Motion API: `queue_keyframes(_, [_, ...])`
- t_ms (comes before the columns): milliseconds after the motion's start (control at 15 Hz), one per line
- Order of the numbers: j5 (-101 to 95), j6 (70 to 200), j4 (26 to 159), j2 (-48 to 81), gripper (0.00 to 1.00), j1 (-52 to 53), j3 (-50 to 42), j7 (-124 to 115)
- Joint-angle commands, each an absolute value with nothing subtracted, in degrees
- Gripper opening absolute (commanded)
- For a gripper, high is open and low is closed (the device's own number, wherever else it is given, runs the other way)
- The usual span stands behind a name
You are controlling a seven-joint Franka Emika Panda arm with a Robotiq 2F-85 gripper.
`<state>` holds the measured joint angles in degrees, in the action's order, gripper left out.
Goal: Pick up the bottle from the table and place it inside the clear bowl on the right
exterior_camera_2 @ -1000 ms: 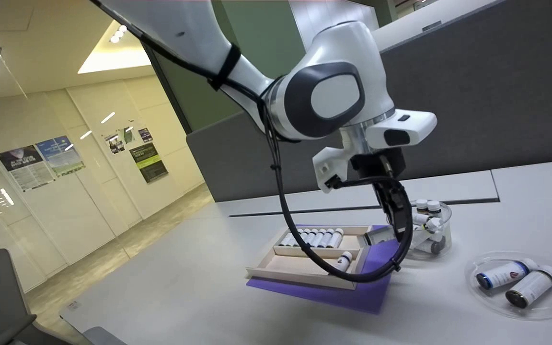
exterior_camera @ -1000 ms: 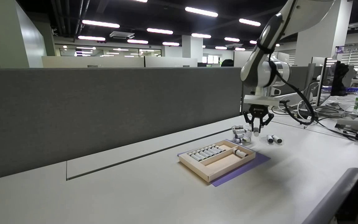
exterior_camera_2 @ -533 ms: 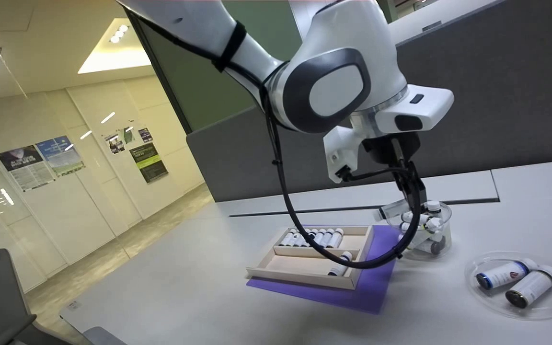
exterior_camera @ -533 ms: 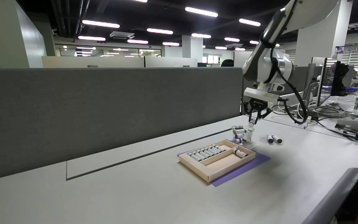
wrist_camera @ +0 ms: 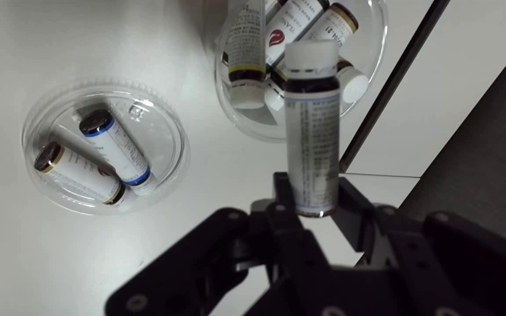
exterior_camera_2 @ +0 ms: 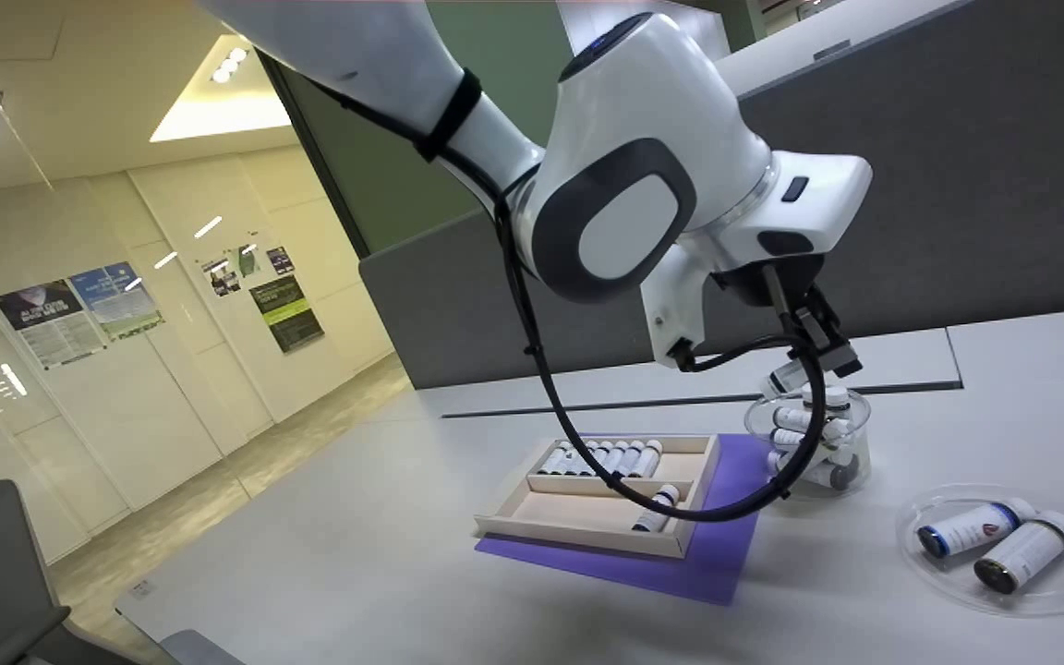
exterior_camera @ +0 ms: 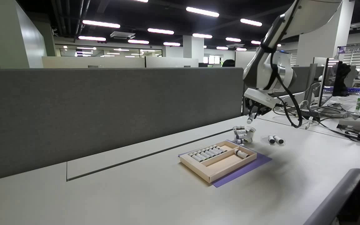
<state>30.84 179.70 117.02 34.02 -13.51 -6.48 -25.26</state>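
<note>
A: Where is the bottle (wrist_camera: 313, 149)?

B: Off the table (wrist_camera: 218, 184), pinched between the jaws near its base, with the white cap (wrist_camera: 311, 57) leading.

A: Why hold it that way?

B: I'd guess it leaves most of the bottle free to go in ahead of the jaws, so they needn't reach far inside. It slants, free end low, near the rim of the deep clear bowl (exterior_camera_2: 860, 434). Whether it's squarely over the mouth, I can't tell.

A: Is that the bowl meant?

B: Probably. The held bottle is right by it, and a loose heap of bottles (wrist_camera: 294, 26) already lies inside. But the shallow dish (wrist_camera: 158, 136) is clear too, with two small bottles (wrist_camera: 117, 149) lying side by side, so "on the right" leaves some doubt.

A: And the wooden tray (exterior_camera_2: 560, 508)?

B: It seems meant for sorting: a neat row of bottles (exterior_camera_2: 647, 460) in one compartment, a single bottle (exterior_camera: 242, 154) in another. The purple sheet (exterior_camera_2: 715, 577) under it perhaps marks its spot.

A: What differs from a second ago?

B: The jaws lean over instead of pointing nearly straight down, and the bottle sits higher in both exterior views. Bowl, dish and tray look unmoved.
</note>
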Motion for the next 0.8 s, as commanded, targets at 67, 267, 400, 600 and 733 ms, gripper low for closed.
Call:
queue_keyframes(67, [31.07,185.45,116.51,36.68,0.06,-12.78,-6.51,-26.43])
queue_keyframes(267, [31.12,188.96,116.08,38.73,0.06,-11.68,-6.99,-26.74])
queue_keyframes(400, [31.28,190.38,115.69,39.95,0.06,-10.82,-7.34,-26.86])
queue_keyframes(600, [31.65,191.39,115.12,41.46,0.48,-9.85,-7.91,-27.05])
queue_keyframes(733, [31.74,191.24,115.0,41.95,0.61,-9.43,-8.2,-27.06])
